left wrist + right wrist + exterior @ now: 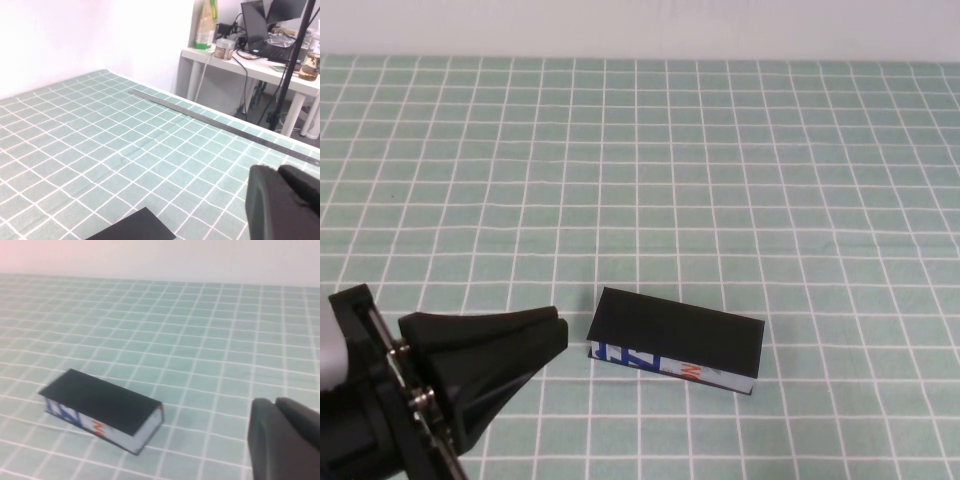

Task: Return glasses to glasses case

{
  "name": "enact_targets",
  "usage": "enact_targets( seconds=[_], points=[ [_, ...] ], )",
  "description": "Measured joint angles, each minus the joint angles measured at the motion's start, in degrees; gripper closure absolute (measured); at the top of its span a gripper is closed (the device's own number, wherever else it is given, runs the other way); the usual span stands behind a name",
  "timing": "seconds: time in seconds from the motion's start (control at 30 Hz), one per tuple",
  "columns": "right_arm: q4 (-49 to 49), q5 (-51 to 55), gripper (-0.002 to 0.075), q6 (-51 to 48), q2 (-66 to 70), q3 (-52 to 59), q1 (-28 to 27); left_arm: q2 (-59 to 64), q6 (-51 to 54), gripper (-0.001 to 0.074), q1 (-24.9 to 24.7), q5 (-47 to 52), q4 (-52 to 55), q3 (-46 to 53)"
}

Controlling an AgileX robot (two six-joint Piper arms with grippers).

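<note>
The glasses case [680, 335] lies with its lid down on the green checked cloth near the table's front. It is a black box with a white side printed in blue and orange, also seen in the right wrist view [100, 402]. One black corner of the case [135, 227] shows in the left wrist view. The glasses are out of view. My left gripper [558, 330] hangs just left of the case, shut and empty, with its fingertips [265, 172] pressed together. My right gripper [275, 402] is shut and empty, away from the case, and does not show in the high view.
A long metal ruler [220, 125] lies along the table's edge. Beyond that edge stand a white desk [250, 60] with clutter and a dark stand pole [290, 75]. The checked cloth [720, 170] covers the table to the far wall.
</note>
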Motion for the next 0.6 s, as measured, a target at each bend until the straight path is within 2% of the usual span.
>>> enact_targets(
  seconds=[0.2,0.6],
  points=[
    [3.57,0.00,0.0739,0.12,0.00,0.23,0.00,0.00,0.00,0.0737,0.00,-0.24,0.00,0.00],
    [3.98,0.00,0.0739,0.24,0.00,0.23,0.00,0.00,0.00,0.0737,0.00,-3.36,-0.34,0.00]
  ],
)
